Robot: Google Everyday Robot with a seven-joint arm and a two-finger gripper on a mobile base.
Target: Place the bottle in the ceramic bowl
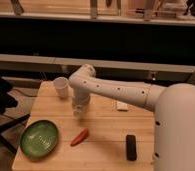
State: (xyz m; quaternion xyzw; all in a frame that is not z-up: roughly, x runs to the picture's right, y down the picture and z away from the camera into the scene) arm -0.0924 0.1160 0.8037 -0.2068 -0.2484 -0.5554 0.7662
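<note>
Bottle (79, 111) under gripper (80, 107), above table (106, 130); grip state unclear; ceramic bowl (39, 138) well apart, lower left.

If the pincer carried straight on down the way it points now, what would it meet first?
The pincer points down over the table, apparently carrying the bottle. Straight down it would probably meet bare tabletop first; the carrot and bowl seem to lie off that line, though depth is unclear.

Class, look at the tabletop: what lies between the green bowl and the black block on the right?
In the camera view, a small red-orange carrot lies on the table between the bowl and the black block. The tool hangs farther back, above the table.
</note>
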